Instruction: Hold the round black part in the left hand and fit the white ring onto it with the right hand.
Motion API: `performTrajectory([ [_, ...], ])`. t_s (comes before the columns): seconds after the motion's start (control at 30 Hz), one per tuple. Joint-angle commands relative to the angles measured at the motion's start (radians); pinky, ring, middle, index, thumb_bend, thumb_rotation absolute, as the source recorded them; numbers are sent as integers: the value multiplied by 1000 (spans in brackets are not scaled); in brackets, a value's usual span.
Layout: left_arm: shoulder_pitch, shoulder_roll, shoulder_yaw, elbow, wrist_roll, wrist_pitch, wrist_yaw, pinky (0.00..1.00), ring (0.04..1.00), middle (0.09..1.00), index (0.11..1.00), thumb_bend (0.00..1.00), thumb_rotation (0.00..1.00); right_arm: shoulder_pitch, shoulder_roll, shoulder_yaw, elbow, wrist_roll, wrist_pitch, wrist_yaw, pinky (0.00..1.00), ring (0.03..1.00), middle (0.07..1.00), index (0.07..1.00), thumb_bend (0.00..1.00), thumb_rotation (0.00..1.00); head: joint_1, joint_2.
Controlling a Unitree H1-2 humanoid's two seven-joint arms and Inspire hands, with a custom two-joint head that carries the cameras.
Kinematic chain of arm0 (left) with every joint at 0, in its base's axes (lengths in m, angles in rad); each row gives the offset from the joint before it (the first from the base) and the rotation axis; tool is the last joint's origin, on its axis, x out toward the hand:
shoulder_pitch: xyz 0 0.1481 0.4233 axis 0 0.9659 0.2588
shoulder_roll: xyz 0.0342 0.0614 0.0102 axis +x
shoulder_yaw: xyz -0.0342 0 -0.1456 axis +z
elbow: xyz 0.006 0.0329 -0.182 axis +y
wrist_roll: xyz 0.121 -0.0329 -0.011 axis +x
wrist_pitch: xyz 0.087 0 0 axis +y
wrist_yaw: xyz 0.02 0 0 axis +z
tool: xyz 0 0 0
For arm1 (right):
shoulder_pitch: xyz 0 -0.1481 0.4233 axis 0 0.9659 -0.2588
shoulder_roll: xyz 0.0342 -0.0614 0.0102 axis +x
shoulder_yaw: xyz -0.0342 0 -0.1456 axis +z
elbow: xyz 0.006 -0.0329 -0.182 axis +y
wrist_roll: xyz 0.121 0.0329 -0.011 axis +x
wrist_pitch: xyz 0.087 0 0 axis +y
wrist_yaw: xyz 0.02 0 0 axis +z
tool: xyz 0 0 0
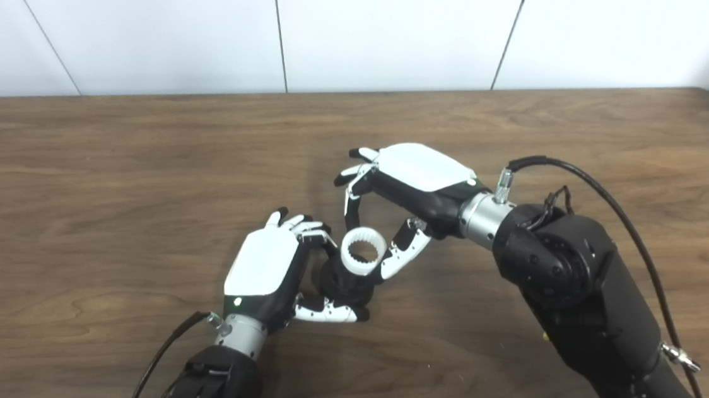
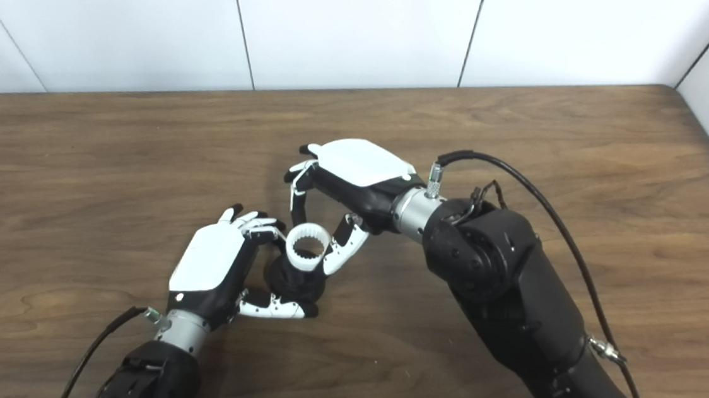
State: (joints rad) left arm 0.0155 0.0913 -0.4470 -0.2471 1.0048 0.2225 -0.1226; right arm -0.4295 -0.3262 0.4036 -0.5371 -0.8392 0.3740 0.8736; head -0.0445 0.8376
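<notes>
White ring (image 1: pixel 363 251): toothed on inside wall, opening turned up, held by the right hand just above round black part (image 1: pixel 343 283). Round black part: dark, mostly hidden under ring, standing low over the wooden table, near middle of the scene.

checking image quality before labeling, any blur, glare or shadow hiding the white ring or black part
Left eye view: white ring sharp, teeth readable; round black part merges with the dark left hand. Right eye view: the same, soft shadow on the table under the right hand, no glare.
</notes>
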Motion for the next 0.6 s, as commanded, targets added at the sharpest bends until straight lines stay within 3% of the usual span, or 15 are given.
performTrajectory([
  [0.0,0,-6,-15,8,11,7,-26,1000,891,794,482,525,57,-37,8,-3,-9,-2,-11,-8,994,990,862,484,525,135,2,3],
  [0.57,-2,-8,-14,0,11,16,-33,1000,902,798,482,525,57,-2,13,14,-16,-13,-9,-3,968,986,864,485,524,134,6,12],
])
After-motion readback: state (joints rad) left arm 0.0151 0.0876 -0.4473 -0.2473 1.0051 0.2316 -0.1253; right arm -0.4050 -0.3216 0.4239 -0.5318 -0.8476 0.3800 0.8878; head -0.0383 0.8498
